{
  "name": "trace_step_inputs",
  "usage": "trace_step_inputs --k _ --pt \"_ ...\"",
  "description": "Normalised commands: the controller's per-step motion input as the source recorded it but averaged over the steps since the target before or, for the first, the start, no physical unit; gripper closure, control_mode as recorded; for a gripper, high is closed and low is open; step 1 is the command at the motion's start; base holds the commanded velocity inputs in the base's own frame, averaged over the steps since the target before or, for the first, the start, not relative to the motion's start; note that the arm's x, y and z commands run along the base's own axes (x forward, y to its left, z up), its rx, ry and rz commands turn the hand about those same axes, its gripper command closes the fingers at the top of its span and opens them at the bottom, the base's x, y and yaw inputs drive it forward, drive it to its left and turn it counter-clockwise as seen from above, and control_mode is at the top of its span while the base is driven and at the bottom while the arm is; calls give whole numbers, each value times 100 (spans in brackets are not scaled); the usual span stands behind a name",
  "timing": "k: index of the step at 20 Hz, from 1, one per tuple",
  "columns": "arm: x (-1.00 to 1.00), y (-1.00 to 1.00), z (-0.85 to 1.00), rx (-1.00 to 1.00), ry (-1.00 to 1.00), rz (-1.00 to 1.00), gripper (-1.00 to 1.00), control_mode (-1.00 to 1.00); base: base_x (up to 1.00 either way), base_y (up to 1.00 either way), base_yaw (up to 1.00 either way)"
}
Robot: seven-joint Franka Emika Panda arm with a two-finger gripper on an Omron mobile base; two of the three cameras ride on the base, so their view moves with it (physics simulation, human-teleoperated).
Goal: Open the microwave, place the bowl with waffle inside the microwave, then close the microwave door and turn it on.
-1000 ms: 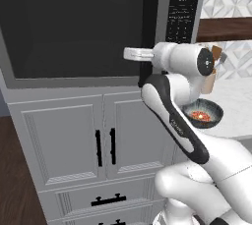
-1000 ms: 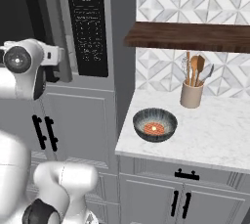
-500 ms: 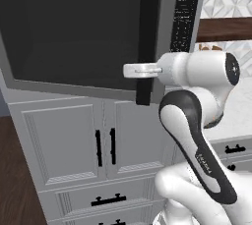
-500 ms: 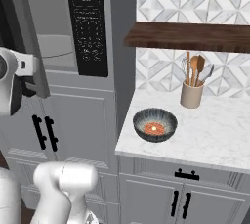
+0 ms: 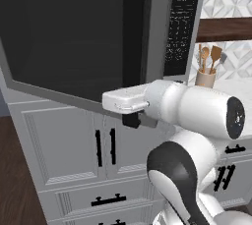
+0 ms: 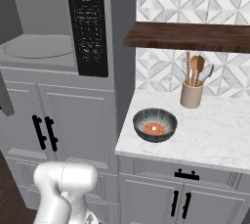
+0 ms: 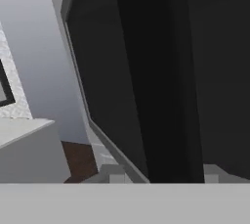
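Note:
The microwave [image 6: 53, 47] stands open, and its pale turntable floor shows beside the black keypad panel [image 6: 88, 22]. The microwave door [image 5: 64, 42] is swung out towards me, and its long black bar handle [image 5: 135, 47] stands upright. My gripper [image 5: 132, 118] is shut on the lower end of that handle. In the hand view the handle [image 7: 168, 96] runs up between my fingertips [image 7: 116, 174]. The dark speckled bowl [image 6: 155, 124] sits on the marble counter to the right of the microwave, with the orange-red waffle [image 6: 155, 128] lying inside it.
A beige crock of wooden spoons [image 6: 191, 93] stands behind the bowl under a dark wooden shelf [image 6: 188, 36]. Grey cabinet doors with black handles [image 5: 106, 145] are below the microwave. The marble counter [image 6: 215, 140] has free room right of the bowl.
The door has swung further open with my gripper on its handle. My arm has moved left, out of the right base view, and the microwave's inside now shows there.

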Motion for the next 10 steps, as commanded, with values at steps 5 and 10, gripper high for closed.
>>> trace_step_inputs --k 5,10 --pt "-100 95 -5 -4 15 6 100 -100 0 0 0" --pt "-100 44 16 0 15 0 100 -100 0 0 0"
